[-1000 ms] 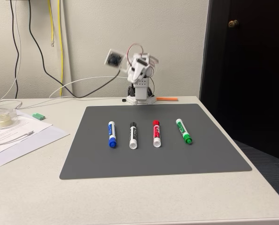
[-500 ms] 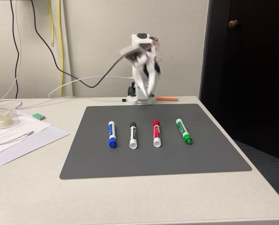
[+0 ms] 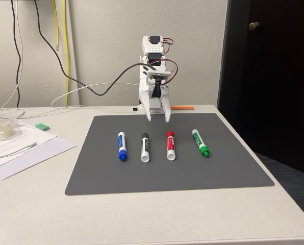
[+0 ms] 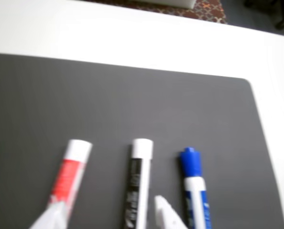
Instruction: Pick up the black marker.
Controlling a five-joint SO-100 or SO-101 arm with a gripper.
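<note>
The black marker (image 3: 145, 147) lies second from the left in a row on the grey mat (image 3: 167, 173), black cap toward the arm, white end toward the camera. The white arm stands behind the mat. Its gripper (image 3: 158, 118) hangs open over the mat's back edge, above and behind the markers, holding nothing. From the wrist, the black marker (image 4: 138, 181) runs up between the two white fingertips (image 4: 163, 210) of the gripper (image 4: 108, 212), white end pointing away.
A blue marker (image 3: 122, 145), red marker (image 3: 170, 145) and green marker (image 3: 200, 142) lie beside the black one, each a few centimetres apart. Papers (image 3: 19, 148) and a clear dish (image 3: 1, 129) sit at the left. The table edge (image 3: 274, 168) drops off at the right.
The arm has swung round from facing left to facing the mat. Its gripper has come down and now points at the row of markers, fingers spread.
</note>
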